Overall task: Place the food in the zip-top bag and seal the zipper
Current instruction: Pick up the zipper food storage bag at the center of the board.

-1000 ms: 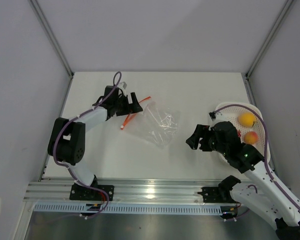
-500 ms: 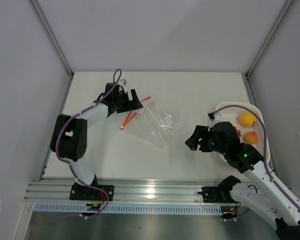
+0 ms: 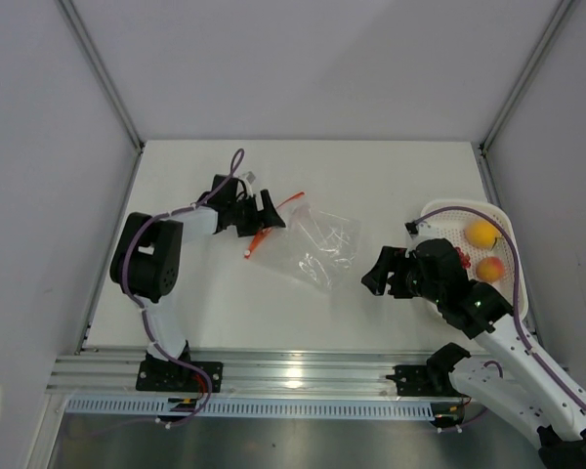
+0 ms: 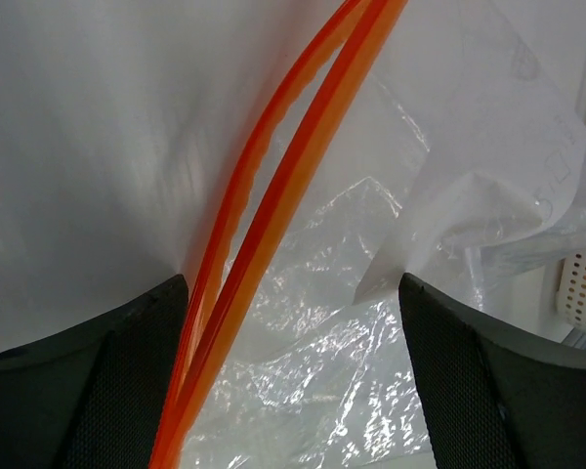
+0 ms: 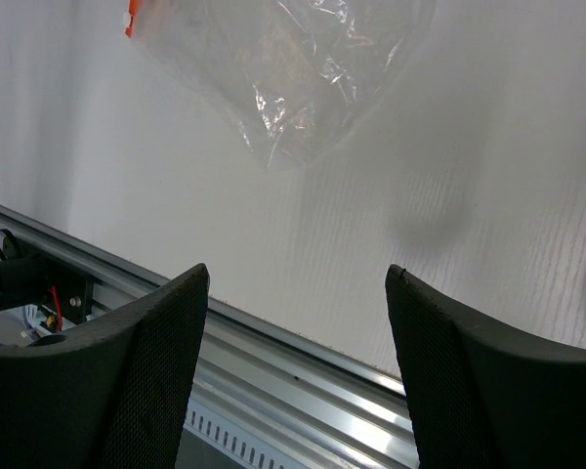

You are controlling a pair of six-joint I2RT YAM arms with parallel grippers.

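Although dragged a touch rightward since a second ago, lies flat, crumpled and empty at mid-table: the zip-top bag (image 3: 317, 252), mouth turned left. Shows the zipper (image 4: 293, 195) as two red-orange tracks, parted along part of their length, running up between the spread fingers of the left gripper (image 3: 272, 213). Jaws wide apart and clamped on nothing, one finger just beside the strip. Reads as a nudge of the mouth, not a firm hold, with opening the bag the likely step in hand.

Keeps the food out of play for now: yellow fruit (image 3: 482, 233), orange fruit (image 3: 489, 269) and a red piece (image 3: 462, 258), all in the white basket (image 3: 439, 208) at the table's right edge. Finds the right gripper (image 3: 374, 273) hovering between bag and basket, fingers released, empty.

Leaves bare table on every side of the bag, including a clear lane toward the right gripper. Puts the metal rail (image 3: 293, 371) along the near edge and a wall close behind the basket, so tighter quarters for picking there.
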